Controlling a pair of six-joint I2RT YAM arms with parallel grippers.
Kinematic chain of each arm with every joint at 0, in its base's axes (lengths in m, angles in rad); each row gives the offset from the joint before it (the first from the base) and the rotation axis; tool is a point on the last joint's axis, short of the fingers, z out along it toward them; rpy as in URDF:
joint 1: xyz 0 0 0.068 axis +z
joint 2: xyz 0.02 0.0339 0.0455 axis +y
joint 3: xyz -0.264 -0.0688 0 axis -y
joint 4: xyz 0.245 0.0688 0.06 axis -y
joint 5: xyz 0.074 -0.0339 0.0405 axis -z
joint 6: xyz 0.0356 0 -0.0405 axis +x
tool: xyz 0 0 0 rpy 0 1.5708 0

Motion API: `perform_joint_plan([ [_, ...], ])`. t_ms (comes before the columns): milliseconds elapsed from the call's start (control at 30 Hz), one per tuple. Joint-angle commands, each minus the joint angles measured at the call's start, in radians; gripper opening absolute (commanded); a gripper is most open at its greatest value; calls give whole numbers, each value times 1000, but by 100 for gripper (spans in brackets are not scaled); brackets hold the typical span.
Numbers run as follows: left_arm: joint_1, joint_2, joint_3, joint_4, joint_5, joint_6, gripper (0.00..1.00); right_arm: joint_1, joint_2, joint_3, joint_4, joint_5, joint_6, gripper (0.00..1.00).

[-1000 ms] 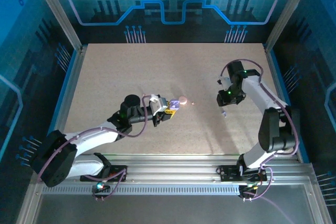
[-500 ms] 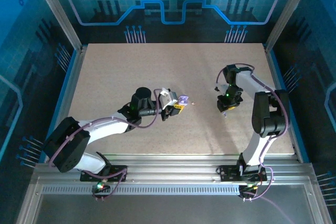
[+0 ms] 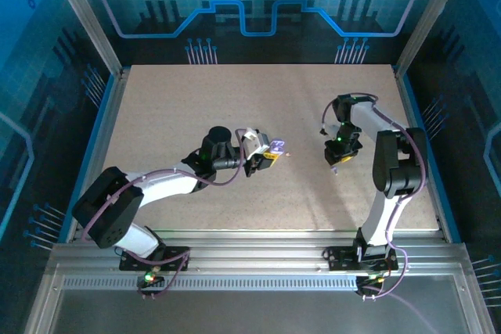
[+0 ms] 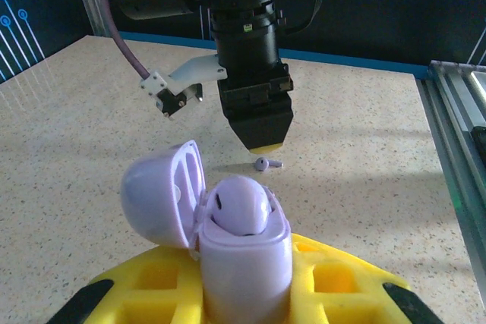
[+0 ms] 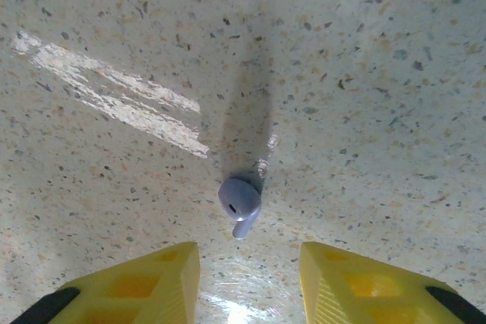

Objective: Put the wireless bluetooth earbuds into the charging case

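Left gripper (image 3: 269,153) is pinching the charging case (image 4: 244,263) between its yellow fingers (image 4: 334,282), holding it upright. The lid (image 4: 162,191) is standing open to the left. A rounded lavender piece (image 4: 239,204) is sitting in the case mouth (earbud or inner moulding, cannot tell). Right gripper (image 5: 249,271) is hanging over the table (image 5: 380,73) with its pincer spread, gripping nothing. One earbud (image 5: 240,201) is lying on the table just beyond the gap, touching neither finger.
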State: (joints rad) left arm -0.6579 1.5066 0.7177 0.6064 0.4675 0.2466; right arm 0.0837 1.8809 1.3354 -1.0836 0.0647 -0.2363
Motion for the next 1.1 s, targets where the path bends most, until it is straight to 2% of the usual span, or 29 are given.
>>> perform_joint_plan([
  [0,-9,6,30,12,11,19,9,-13,22,1,-30,-10,-12,40],
  [1067,-7,53,36,72,5,-2,9,2,110,4,16,-25,-6,36],
])
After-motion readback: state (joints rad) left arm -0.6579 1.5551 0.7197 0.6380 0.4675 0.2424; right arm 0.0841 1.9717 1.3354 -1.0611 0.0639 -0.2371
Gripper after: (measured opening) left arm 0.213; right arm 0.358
